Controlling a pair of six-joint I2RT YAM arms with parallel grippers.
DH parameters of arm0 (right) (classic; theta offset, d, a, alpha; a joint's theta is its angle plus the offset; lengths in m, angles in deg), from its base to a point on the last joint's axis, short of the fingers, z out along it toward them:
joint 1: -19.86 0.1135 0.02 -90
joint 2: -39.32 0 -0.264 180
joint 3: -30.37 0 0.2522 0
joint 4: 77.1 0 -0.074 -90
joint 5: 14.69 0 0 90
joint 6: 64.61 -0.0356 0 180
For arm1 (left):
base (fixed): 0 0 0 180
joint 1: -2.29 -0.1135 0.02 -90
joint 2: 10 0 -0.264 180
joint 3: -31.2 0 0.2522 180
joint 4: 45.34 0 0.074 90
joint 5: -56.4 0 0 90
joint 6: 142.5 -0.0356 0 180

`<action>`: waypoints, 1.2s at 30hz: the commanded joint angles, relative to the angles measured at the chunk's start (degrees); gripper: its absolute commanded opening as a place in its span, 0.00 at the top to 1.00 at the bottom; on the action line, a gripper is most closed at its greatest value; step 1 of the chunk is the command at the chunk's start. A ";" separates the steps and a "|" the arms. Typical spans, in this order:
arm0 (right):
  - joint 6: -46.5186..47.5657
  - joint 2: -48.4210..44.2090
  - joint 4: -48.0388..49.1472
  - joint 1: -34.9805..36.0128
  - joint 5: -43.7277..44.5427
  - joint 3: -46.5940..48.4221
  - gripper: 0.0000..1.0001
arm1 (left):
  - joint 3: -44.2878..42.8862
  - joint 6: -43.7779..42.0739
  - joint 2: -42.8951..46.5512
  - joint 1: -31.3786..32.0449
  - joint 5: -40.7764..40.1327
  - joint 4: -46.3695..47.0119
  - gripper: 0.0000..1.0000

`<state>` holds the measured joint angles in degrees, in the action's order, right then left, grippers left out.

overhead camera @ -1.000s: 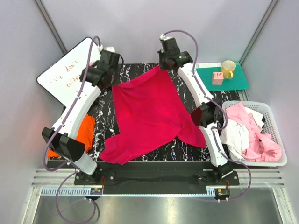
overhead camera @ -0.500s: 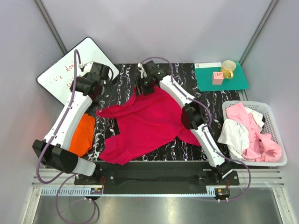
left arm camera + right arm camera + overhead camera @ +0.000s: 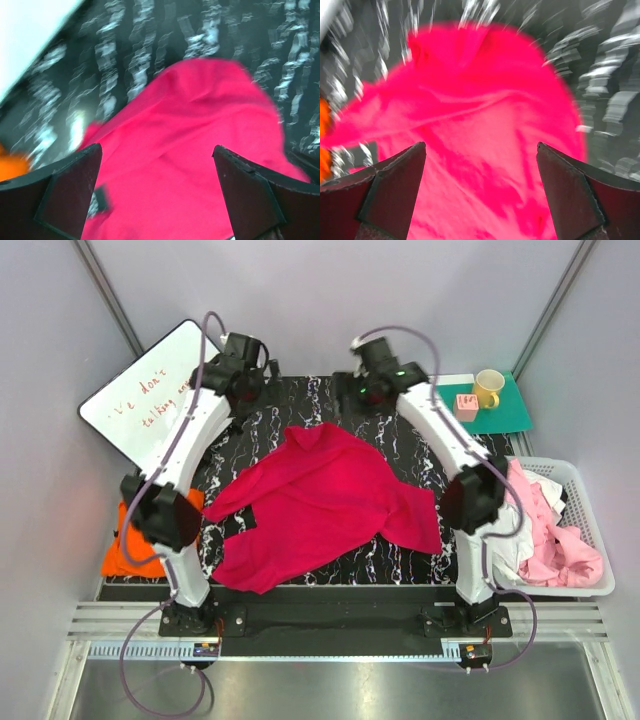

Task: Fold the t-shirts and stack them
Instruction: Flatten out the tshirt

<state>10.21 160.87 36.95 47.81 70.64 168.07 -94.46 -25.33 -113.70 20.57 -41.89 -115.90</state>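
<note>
A black, white-veined surface (image 3: 300,405) sits between plain grey walls (image 3: 320,300). A whiteboard (image 3: 140,400) is at its far left corner. At far right a green mat (image 3: 500,418) carries a yellow mug (image 3: 488,387) and a pink block (image 3: 465,406). The magenta-red t-shirt (image 3: 320,500) lies rumpled across the middle. A white basket (image 3: 565,464) at right holds the pale pink t-shirt (image 3: 575,550) and white t-shirt (image 3: 500,530), partly behind the right arm. The orange t-shirt (image 3: 122,558) at the left edge is half hidden by the left arm. Both wrist views are blurred. The left gripper (image 3: 156,149) and right gripper (image 3: 480,145) hover above the red cloth, jaws spread wide, grasping nothing.
</note>
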 commanded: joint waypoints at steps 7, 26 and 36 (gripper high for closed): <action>-1.96 -16.00 0.42 -11.85 2.57 -15.47 0.00 | -17.83 0.68 -22.94 0.44 24.01 3.53 0.05; -7.85 -21.62 -0.11 -14.94 -0.87 -37.44 0.03 | -10.44 3.32 -31.30 0.00 26.32 4.68 0.14; -7.05 -20.49 -6.44 -14.85 9.14 -44.83 0.06 | -13.43 3.76 -34.81 -0.35 23.94 4.59 0.11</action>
<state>3.21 141.60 34.35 32.99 73.81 125.87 -105.04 -22.29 -147.86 20.49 -16.40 -112.16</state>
